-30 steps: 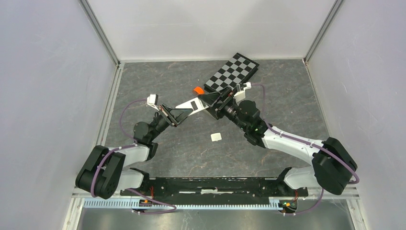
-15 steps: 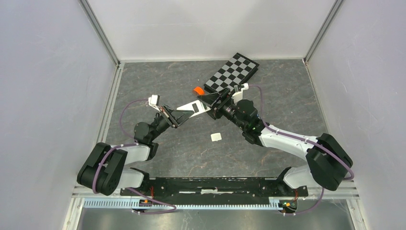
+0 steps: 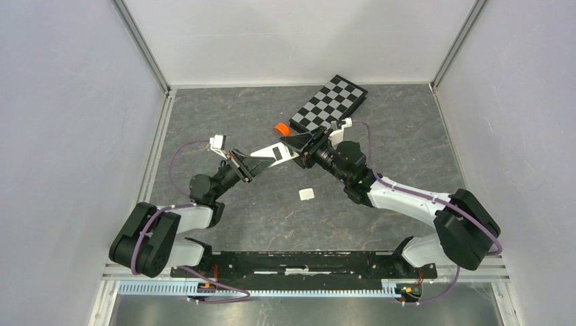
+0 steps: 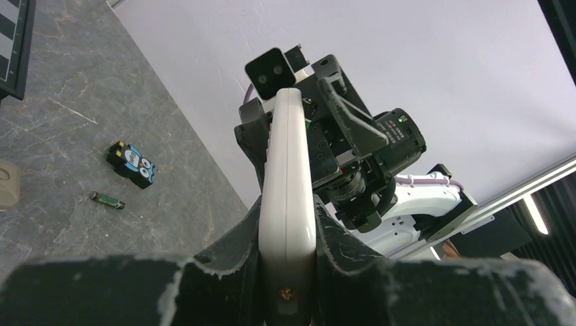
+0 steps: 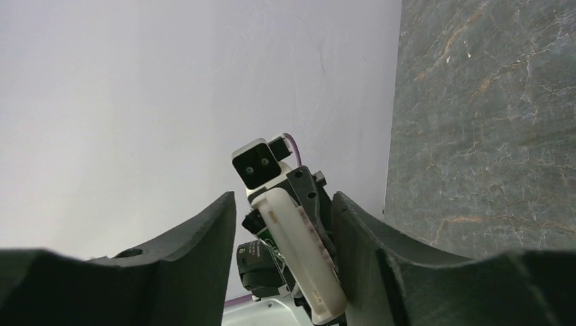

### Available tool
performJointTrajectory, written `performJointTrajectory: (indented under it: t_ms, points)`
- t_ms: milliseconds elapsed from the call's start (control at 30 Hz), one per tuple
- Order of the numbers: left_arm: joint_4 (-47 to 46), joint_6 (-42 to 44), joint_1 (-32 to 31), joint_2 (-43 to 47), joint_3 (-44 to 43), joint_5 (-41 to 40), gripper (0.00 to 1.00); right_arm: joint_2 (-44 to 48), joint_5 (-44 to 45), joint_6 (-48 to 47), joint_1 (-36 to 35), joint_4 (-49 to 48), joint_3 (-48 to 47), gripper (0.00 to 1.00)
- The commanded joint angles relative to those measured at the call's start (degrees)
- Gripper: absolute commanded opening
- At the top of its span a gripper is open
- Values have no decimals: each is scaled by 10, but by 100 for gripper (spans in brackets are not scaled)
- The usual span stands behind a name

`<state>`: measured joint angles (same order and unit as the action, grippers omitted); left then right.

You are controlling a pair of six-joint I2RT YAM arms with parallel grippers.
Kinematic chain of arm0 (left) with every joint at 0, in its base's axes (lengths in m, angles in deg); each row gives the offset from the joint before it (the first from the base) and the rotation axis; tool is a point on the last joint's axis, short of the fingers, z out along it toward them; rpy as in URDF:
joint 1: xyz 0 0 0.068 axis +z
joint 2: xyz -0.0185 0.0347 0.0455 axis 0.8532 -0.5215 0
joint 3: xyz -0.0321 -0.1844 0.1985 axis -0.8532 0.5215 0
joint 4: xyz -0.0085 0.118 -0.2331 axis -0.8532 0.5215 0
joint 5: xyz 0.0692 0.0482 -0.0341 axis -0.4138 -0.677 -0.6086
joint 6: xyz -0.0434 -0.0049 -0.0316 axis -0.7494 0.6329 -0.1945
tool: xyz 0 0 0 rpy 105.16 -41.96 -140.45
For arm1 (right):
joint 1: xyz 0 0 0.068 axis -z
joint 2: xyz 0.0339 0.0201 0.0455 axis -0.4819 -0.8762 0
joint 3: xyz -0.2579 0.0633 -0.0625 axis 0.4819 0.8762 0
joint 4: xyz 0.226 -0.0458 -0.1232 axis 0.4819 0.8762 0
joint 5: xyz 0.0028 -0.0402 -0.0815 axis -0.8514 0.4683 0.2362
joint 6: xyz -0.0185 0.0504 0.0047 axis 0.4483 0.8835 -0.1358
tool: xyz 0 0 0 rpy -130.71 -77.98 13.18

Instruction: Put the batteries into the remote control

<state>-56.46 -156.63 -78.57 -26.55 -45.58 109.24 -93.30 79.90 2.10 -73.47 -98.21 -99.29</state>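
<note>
Remote control (image 4: pixel 287 170) – where is it?
Off the table (image 4: pixel 68 136), the left gripper (image 4: pixel 288 234) clenched on one end; the right gripper (image 5: pixel 282 204) has narrowed its jaws round the other end, with a gap left.
Loaded?
No – one battery (image 4: pixel 109 200) lies on the table

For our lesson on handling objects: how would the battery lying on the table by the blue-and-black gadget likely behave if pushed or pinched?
The battery lies on its side on the flat table, a slim cylinder, so a sideways push would probably roll it. It looks rigid, unlikely to bend. Its smooth-looking body may slip from a pinch.
</note>
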Motion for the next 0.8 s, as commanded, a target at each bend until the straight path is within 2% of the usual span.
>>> performJointTrajectory:
  t_ms: [0,500,767]
  points:
    - [-40,35,-2,10,4,7,2,1,-13,18,3,-40,-6,55]
    - [-39,-21,-3,33,-7,-30,2,0,-22,17,3,-67,17,33]
    - [-39,-129,-3,52,-27,-58,2,6,-15,-23,4,-94,39,17]
